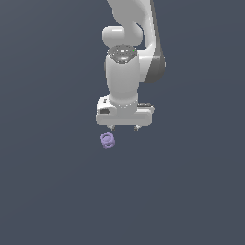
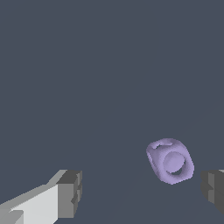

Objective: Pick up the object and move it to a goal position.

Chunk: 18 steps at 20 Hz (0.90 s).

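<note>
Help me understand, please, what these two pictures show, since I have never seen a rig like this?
Both are simulator renders of one white robot arm. The exterior view looks at it from a camera off the arm; the wrist view comes from a camera on the arm's wrist, looking past its two fingers. The gripper is open and holds nothing. The only thing on the plain dark grey surface is a tiny pale-purple knobbly object, which it is meant to pick up. In the wrist view the object lies between the fingers, nearer one.

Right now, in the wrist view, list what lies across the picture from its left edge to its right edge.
Pale finger with its dark pad → purple object → the other dark pad at the right edge. The gripper is open, touching nothing.
</note>
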Each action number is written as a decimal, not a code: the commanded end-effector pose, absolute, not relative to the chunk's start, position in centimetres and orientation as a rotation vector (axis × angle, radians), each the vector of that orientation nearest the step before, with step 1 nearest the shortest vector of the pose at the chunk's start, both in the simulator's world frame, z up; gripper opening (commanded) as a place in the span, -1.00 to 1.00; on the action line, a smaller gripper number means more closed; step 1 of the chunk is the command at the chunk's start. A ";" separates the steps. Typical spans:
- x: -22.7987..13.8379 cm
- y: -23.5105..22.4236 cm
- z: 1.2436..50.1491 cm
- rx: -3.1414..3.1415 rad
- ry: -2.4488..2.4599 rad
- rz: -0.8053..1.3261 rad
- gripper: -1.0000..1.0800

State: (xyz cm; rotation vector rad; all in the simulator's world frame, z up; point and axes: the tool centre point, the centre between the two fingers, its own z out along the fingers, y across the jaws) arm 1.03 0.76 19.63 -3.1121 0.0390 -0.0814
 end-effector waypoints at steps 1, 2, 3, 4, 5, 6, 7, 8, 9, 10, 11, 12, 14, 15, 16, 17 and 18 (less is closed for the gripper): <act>0.9 0.3 19.1 -3.115 0.017 -0.078 0.92; 0.9 0.1 18.9 -3.116 0.005 -0.076 0.92; 0.8 -0.1 18.6 -3.117 -0.009 -0.074 0.92; 0.7 -0.4 18.3 -3.118 -0.024 -0.072 0.92; 0.6 -0.6 18.0 -3.119 -0.041 -0.070 0.92; 0.5 -0.9 17.6 -3.121 -0.059 -0.068 0.92; 0.4 -1.3 17.2 -3.122 -0.079 -0.065 0.92; 0.3 -1.6 16.8 -3.123 -0.101 -0.062 0.92; 0.1 -2.0 16.3 -3.124 -0.123 -0.059 0.92; 0.0 -2.4 15.8 -3.124 -0.148 -0.056 0.92; -0.2 -2.8 15.3 -3.125 -0.174 -0.052 0.92; -0.4 -3.2 14.8 -3.125 -0.202 -0.048 0.92; -0.8 -4.1 13.7 -3.123 -0.260 -0.039 0.92; -1.0 -4.5 13.2 -3.122 -0.287 -0.035 0.92; -1.2 -4.9 12.7 -3.121 -0.313 -0.031 0.92; -1.5 -5.3 12.2 -3.119 -0.338 -0.028 0.92; -1.7 -5.6 11.8 -3.118 -0.360 -0.024 0.92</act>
